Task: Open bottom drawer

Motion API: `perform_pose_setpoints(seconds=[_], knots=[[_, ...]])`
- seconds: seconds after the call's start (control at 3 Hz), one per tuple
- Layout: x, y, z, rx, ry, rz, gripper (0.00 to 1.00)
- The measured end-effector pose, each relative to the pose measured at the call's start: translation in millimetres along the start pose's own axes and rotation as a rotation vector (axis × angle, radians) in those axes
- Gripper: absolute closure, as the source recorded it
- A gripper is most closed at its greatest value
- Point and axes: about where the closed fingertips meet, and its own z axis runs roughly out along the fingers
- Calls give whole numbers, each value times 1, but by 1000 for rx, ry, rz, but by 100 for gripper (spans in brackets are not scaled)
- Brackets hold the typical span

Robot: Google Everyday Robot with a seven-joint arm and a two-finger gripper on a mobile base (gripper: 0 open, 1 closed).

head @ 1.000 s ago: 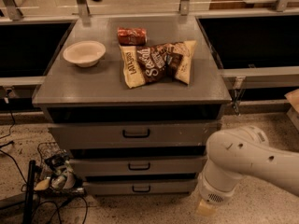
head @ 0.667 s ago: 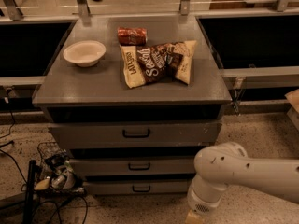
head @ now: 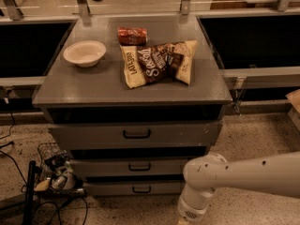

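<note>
1 gripper (head: 183, 220), its state hidden, hangs low just right of bottom drawer (head: 123, 188).

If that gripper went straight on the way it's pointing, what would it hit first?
Probably the floor: the gripper, at the picture's bottom edge right of the bottom drawer, points downward; depth is unclear.

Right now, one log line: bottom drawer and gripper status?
bottom drawer: shut | handle: untouched | gripper: out of view, below wrist, right of drawer
</note>
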Motion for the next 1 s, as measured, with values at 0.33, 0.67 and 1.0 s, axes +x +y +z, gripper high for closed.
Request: perform_pose_setpoints(seconds=[0.33,0.67,1.0], knots=[[0,0,-3,6,0,0,100],[-11,-3,15,22,-62,53,100],[-31,-12,11,120,-102,96,100]])
